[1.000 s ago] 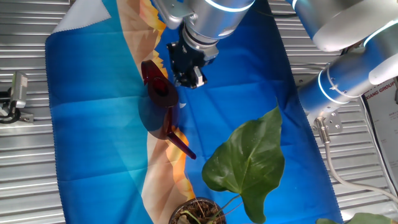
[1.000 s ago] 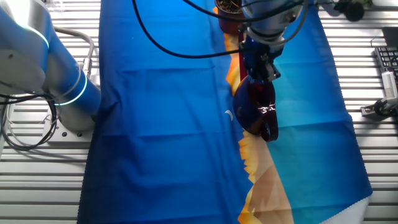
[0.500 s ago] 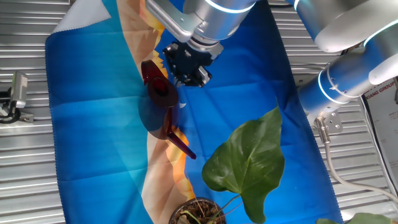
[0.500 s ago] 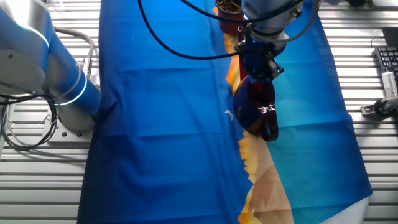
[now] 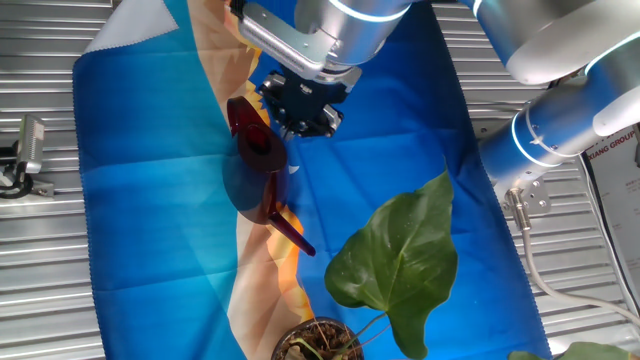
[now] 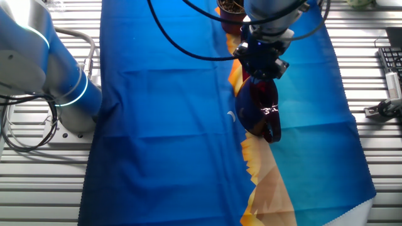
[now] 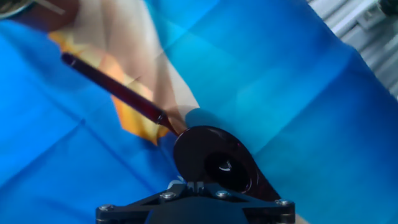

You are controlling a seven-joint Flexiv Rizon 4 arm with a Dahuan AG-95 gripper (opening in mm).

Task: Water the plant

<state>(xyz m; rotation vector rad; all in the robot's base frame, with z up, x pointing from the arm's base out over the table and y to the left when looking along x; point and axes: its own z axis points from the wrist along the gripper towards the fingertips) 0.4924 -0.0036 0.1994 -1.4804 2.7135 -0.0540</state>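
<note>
Plant (image 5: pixel 395 265) at the near end of the blue cloth (image 5: pixel 150 200) in one fixed view — big heart-shaped leaf up on a thin stem, small round pot (image 5: pixel 318 340) of dark soil at the bottom edge. Well apart from the watering can (image 5: pixel 258 165), so nothing poured yet, by the look of it.

Can upright on the cloth, dark red and see-through, long spout (image 7: pixel 115 90) aimed toward the pot; probably set that way so a lift and a tilt would bring water over the soil.

Gripper (image 5: pixel 302 108) hovering just above and beside the can's rear, over the handle side — likely lining up for a grasp there, away from the spout. Not holding anything. Fingers themselves hard to make out in the two fixed views: only the dark hand body shows, and in the hand view the fingertips show at the bottom edge, by the can's open top (image 7: pixel 214 163). Closed, not spread.

Beyond the cloth, ribbed metal table (image 5: pixel 40 290).
</note>
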